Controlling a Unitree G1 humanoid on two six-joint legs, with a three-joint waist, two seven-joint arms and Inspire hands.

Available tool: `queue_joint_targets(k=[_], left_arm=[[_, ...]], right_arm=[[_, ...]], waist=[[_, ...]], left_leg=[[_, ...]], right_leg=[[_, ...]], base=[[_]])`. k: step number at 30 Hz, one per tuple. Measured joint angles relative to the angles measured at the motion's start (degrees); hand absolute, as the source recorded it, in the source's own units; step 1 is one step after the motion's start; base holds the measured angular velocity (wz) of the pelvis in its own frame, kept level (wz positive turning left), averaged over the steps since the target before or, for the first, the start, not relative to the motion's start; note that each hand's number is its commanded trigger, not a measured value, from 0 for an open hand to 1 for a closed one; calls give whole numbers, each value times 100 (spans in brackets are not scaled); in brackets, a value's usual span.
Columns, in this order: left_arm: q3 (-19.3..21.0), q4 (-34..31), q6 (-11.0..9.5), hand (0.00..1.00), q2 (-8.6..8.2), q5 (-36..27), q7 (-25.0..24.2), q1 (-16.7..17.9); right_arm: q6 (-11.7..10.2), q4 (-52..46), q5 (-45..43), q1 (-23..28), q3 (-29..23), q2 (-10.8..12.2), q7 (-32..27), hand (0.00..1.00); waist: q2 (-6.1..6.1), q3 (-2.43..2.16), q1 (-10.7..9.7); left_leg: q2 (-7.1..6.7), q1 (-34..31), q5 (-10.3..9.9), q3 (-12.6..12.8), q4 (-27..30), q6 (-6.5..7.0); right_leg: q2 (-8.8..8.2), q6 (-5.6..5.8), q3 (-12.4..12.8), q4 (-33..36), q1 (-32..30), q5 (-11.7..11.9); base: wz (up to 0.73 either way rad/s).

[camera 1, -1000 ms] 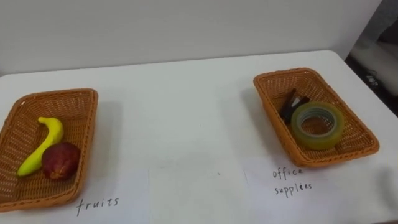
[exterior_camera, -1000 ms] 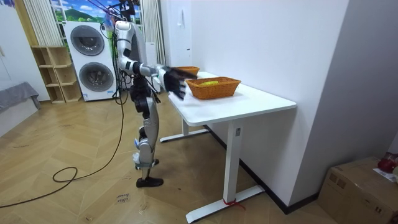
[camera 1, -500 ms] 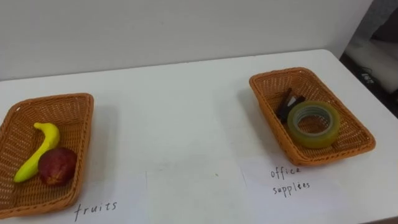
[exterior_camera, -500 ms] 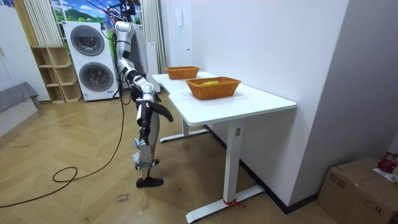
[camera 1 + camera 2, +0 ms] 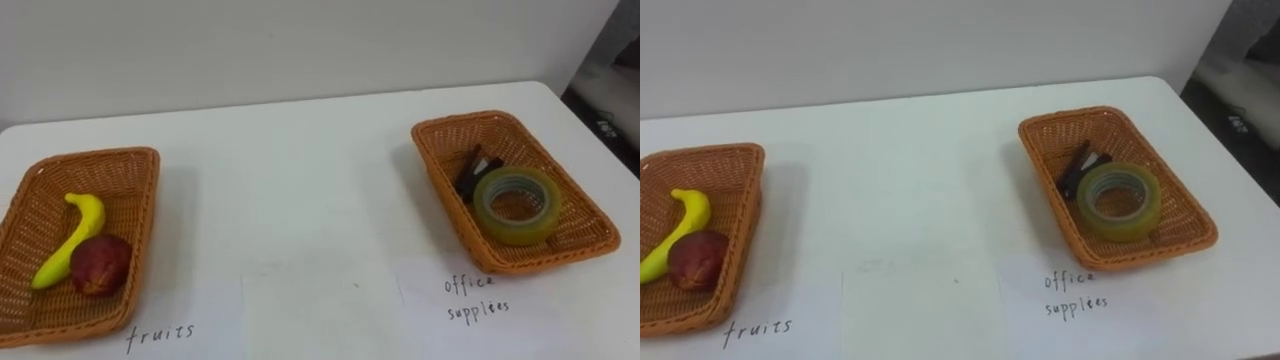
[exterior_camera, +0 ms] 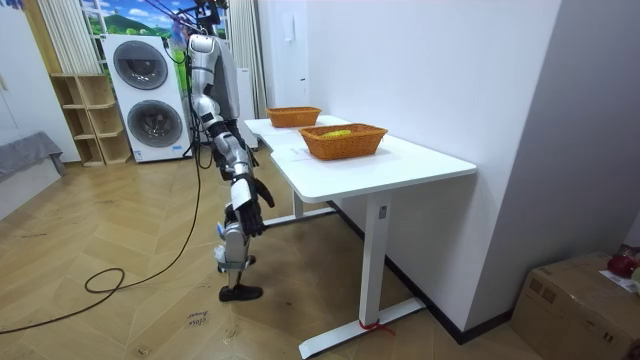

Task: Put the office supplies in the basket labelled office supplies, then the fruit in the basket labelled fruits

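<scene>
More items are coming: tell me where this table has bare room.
The widest bare patch is the table between the fruits basket and the office supplies basket, back to the wall. The office supplies basket is crowded by the tape roll and black clip; the fruits basket has free room beyond the banana and red fruit.

In the right eye view the fruit basket runs off the left edge, which also cuts the banana's lower end. In the office basket the tape roll covers the near part of a dark thing; what it is cannot be told. In the room view the right hand hangs beside the leg, too small to read.
</scene>
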Motion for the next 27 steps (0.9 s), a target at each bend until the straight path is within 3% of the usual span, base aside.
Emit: queue_joint_targets(k=[14, 27], left_arm=[[-229, 165, 45, 0, -125, 31, -8, -48], [-334, 348, 47, 0, -137, 39, -26, -231]], right_arm=[[259, 601, -1718, -68, 1320, 88, 1975, 0], [258, 1029, -1934, -367, 1441, 98, 2576, 0]], waist=[[22, -4, 302], [-25, 9, 365]], left_leg=[[-10, -56, -37, -110, 49, 3], [-19, -103, -45, -227, 122, 3]], right_leg=[[-22, 2, -157, -23, 42, -2], [-24, 2, -199, -95, 117, -2]], base=[[4], [4]])
